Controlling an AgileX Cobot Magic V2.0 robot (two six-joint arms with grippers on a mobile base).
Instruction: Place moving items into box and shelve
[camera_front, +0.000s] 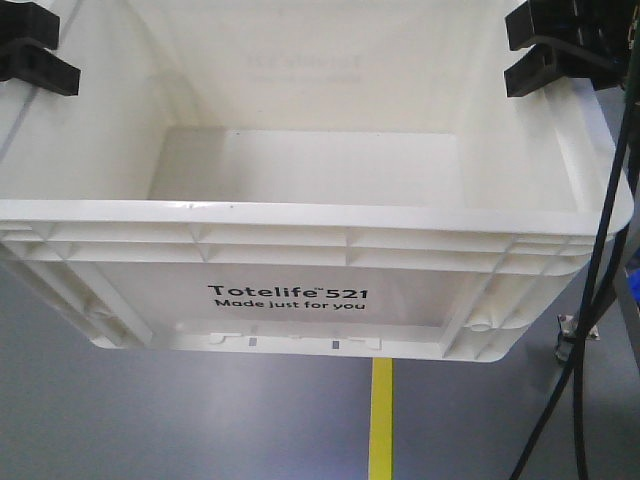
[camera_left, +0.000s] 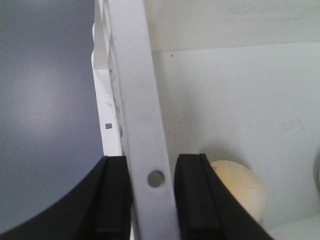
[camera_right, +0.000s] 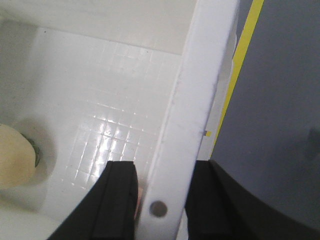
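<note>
The box (camera_front: 300, 250), a large white crate printed "Totelife 521", fills the front view and hangs tilted above the grey floor. My left gripper (camera_front: 35, 45) clamps its left rim and my right gripper (camera_front: 545, 50) clamps its right rim. In the left wrist view the black fingers (camera_left: 115, 200) of the left gripper (camera_left: 154, 195) are shut on the rim strip (camera_left: 135, 100) near a small hole. In the right wrist view the right gripper (camera_right: 160, 200) pinches the other rim (camera_right: 200, 100). A cream rounded item (camera_left: 240, 190) lies on the box's bottom, and another cream item (camera_right: 15, 155) also shows in the right wrist view.
Grey floor lies under the box, with a yellow tape line (camera_front: 381, 420) running toward me. Black cables (camera_front: 590, 300) hang down at the right, beside a metal bracket (camera_front: 570, 335) and a sliver of blue (camera_front: 633, 280).
</note>
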